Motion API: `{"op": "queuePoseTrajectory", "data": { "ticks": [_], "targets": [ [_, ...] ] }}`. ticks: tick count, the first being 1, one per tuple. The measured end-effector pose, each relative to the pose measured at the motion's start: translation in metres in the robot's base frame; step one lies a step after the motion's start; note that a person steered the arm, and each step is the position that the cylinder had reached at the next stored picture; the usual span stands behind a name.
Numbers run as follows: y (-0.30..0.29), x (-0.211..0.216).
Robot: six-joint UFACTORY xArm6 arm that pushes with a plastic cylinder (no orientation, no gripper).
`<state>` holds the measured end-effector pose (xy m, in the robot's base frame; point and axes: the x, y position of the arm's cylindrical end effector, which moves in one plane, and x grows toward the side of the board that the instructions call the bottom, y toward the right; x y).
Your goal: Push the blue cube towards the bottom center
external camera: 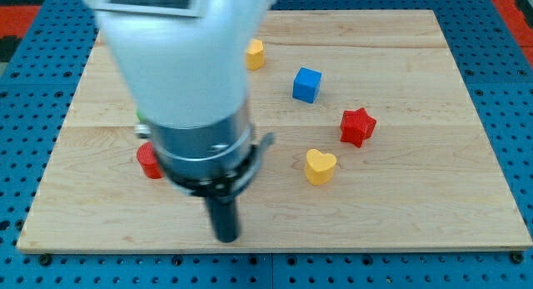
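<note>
A robotics lab: a wooden counter (pixel 400 214) lies on a blue perforated mounting board (pixel 500 39), with a white arm (pixel 179 56) at 10 o'clock.

- The blue cube (pixel 306 85) sits flat on the wooden board, toward the view's top, right of centre.
- It is slightly turned, its top face lighter, touching no other block.

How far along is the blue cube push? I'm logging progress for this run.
Done: nothing visible; the blue cube sits in the board's upper half, right of centre. In hand: my tip is near the bottom edge, well apart from the cube, touching no block. Left: get above the cube and push it down to bottom centre.
</note>
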<state>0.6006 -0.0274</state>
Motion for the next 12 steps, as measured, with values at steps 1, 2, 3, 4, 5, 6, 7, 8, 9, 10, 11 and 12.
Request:
{"op": "queuePoseTrajectory", "data": {
  "ticks": [1,2,3,4,5,6,7,8,9,10,11,12],
  "targets": [
    [0.054,-0.014],
    [0.077,-0.024],
    [0.118,-0.028],
    [0.130,-0.027],
    [0.159,-0.026],
    [0.177,-0.026],
    [0.208,-0.026],
    [0.212,-0.026],
    [0.212,-0.026],
    [0.210,-0.026],
    [0.207,-0.026],
    [0.204,-0.026]
  ]
}}
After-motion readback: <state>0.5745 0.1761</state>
